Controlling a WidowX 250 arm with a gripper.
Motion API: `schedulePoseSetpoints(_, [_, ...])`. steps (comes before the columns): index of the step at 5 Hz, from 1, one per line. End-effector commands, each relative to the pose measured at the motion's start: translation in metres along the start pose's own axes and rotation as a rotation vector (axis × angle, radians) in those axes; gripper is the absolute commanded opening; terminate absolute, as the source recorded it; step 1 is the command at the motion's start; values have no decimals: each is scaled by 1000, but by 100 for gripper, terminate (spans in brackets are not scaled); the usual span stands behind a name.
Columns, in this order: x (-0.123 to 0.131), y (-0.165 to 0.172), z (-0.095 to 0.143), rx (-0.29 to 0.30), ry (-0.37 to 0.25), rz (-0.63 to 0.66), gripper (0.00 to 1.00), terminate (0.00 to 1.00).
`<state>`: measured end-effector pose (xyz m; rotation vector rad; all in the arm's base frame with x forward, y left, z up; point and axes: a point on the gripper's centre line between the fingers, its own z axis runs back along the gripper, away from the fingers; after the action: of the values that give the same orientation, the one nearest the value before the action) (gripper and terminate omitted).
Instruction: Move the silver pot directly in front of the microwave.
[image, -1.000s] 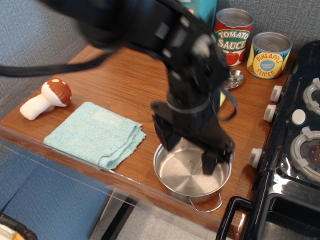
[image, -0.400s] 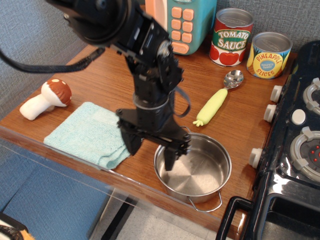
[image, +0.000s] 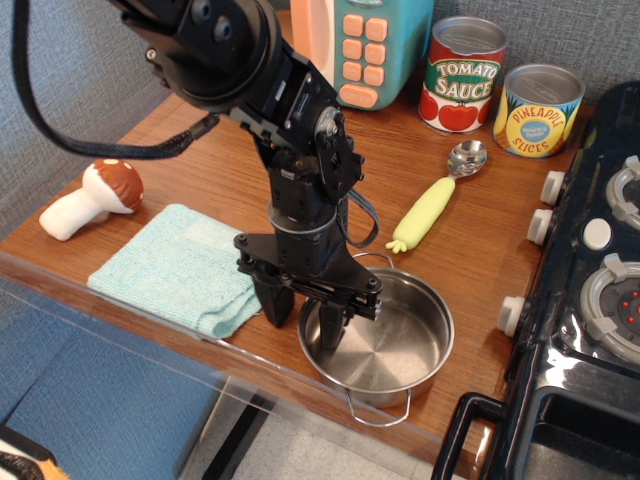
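1. At far left of the frame, on the wooden desk (image: 220, 170): a toy mushroom (image: 92, 198), then a folded teal cloth (image: 180, 268) just beside the pot's left side. Both well clear of any route up toward the microwave, so probably no hindrance.
2. Lower centre: pincer (image: 305, 325) pointing down, astride the left rim of the silver pot (image: 385, 342), one finger outside the wall, the other inside the bowl. Wide gap, still open around the rim; judged a rim grip for dragging or lifting, since the wire handles are thin.
3. Pot near the front edge of the desk, far from its goal.
4. Upper centre: the microwave (image: 370, 45), only its lower part with the peach buttons in view. Bare desk in front of it, partly hidden by the arm.
5. Right of centre: a spoon (image: 437, 195) with yellow-green handle, lying diagonally, near the likely path.
6. Upper right: tomato sauce tin (image: 465, 72) and pineapple tin (image: 538, 108).
7. Far right: black stove (image: 585, 300), just beside the pot.
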<state>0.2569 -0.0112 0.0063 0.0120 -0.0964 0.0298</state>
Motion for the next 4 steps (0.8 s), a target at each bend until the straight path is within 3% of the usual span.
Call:
schedulePoseSetpoints(1, [2, 3, 27, -51, -71, -53, 0, 0])
schedulePoseSetpoints(2, [22, 20, 75, -101, -137, -33, 0, 0])
schedulePoseSetpoints(3, [51, 70, 114, -80, -192, 47, 0, 0])
schedulePoseSetpoints(4, [89, 121, 110, -42, -183, 164, 0, 0])
